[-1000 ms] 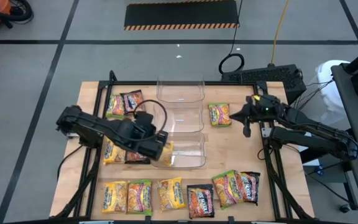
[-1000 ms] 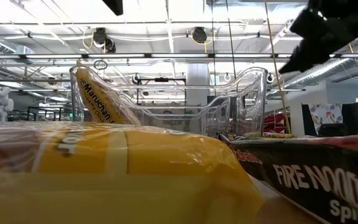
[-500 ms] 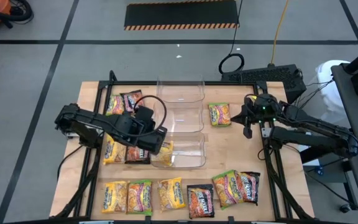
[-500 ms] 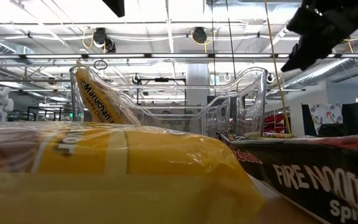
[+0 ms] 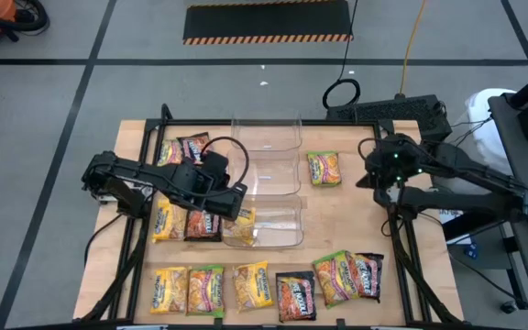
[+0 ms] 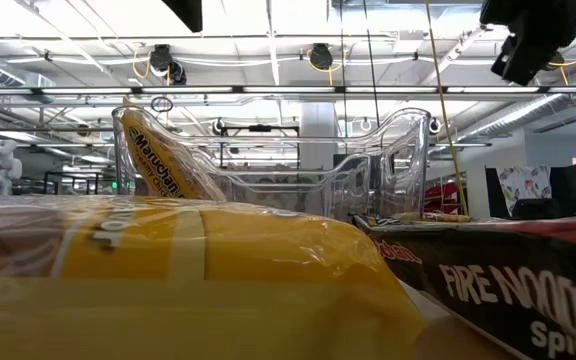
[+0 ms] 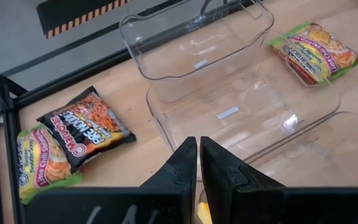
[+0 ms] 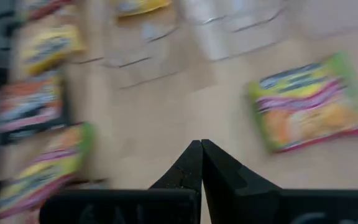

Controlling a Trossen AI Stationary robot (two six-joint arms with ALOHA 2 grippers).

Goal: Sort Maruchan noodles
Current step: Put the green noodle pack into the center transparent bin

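Leaning yellow Maruchan packet inside nearest clear bin; left pincer above it, fingers together, empty; right pincer together, raised clear.

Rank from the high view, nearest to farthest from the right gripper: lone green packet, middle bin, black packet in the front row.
From the right gripper:
1. Lone green packet, just to its left.
2. Middle bin, further left, centre.
3. Black packet, front row.

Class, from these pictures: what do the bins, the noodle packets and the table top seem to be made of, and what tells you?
Bins: clear, glossy hard plastic, likely; the table shows through and the rims glint.
Noodle packets: thin printed plastic film, probably; shiny and crinkled, with sealed edges.
Table top: pale wood, perhaps plywood; matt, light tan surface.
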